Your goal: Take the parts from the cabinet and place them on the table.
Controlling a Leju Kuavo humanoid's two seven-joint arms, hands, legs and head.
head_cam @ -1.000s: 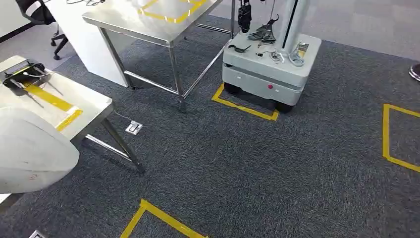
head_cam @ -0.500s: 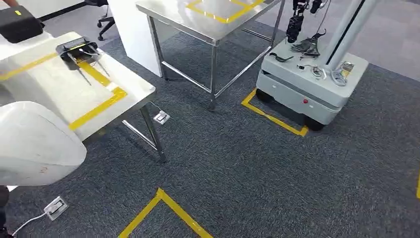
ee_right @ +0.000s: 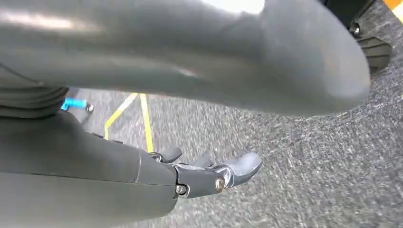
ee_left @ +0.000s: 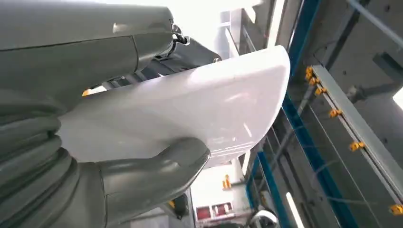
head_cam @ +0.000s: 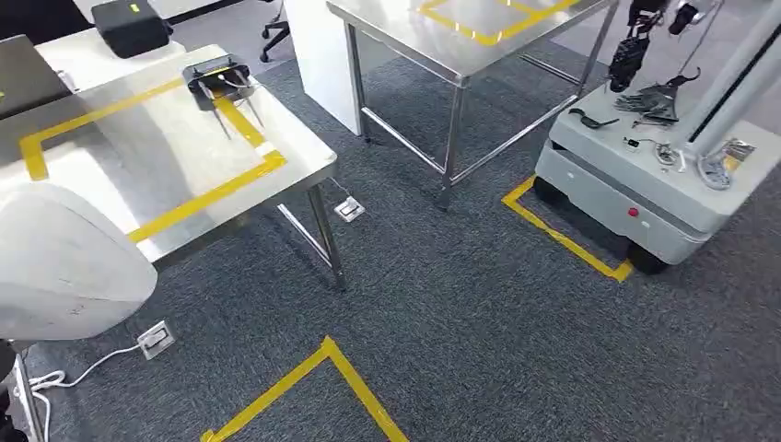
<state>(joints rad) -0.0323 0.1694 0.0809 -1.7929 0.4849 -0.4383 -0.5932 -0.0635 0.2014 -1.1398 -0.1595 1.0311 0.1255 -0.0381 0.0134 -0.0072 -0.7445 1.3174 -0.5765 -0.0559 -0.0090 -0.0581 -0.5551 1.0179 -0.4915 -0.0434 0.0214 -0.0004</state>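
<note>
— Where is the part?

— The white part (ee_left: 190,109) is in the left hand (ee_left: 95,175). In the left wrist view the thick grey thumb (ee_left: 161,164) presses against its underside and the darker fingers lie over its upper face, so the hand grips it. In the head view the same white part (head_cam: 64,262) bulges in at the lower left of the frame, overlapping the near edge of the steel table (head_cam: 304,170).

— And the table itself?

— It sits in the upper left of the head frame, marked with a yellow tape rectangle (head_cam: 212,193). A small black device (head_cam: 216,75) with thin metal prongs rests at the far corner of that tape, and a black box (head_cam: 132,26) lies further back on a pale surface.

— The right hand?

— In the right wrist view the right hand (ee_right: 209,173) hangs above grey carpet (ee_right: 309,156) crossed by yellow tape; its fingers are stretched out, apart and holding nothing (the picture is somewhat blurred).

— What else is around?

— A second steel table (head_cam: 460,46) stands at the top centre of the head frame. At the upper right, a grey wheeled base (head_cam: 645,184) carries loose dark parts and cables. Yellow tape (head_cam: 304,387) makes a corner at the bottom centre, and a floor socket (head_cam: 155,339) with a white cable lies at the lower left.
</note>
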